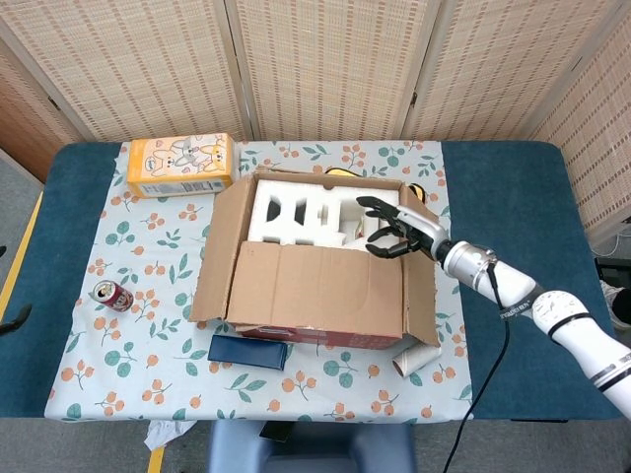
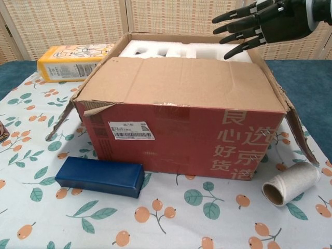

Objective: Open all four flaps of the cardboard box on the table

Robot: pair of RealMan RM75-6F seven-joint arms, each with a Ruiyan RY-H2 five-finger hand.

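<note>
Room: woven rattan screen panels (image 1: pixel 325 64) stood behind the far edge of the table.
Table: a dark blue top (image 1: pixel 513 197) lay under a pale cloth (image 1: pixel 148 286) printed with orange berries and green leaves.
Cardboard box: the red-sided corrugated box (image 2: pixel 179 137) sat mid-table, slightly right of centre; its near flap (image 1: pixel 315 286) lay flat over the opening, and the left and right flaps hung outward.
Foam: white moulded foam (image 1: pixel 320 212) with rectangular cut-outs filled the far half of the box.
Right hand: the dark right hand (image 1: pixel 397 227) hovered over the box's far right corner, fingers (image 2: pixel 236 25) spread and holding nothing.
Left hand: only its dark fingertips seen, at the far left edge of the head view.
Carton: a yellow rectangular carton (image 1: pixel 180 165) with cartoon rabbits lay at far left.
Blue box: a long navy box (image 2: pixel 99 177) lay near the red front.
Roll: a cardboard-cored roll (image 2: pixel 290 183) lay on its side at near right.
Can: a red can (image 1: pixel 112 296) lay at left.
</note>
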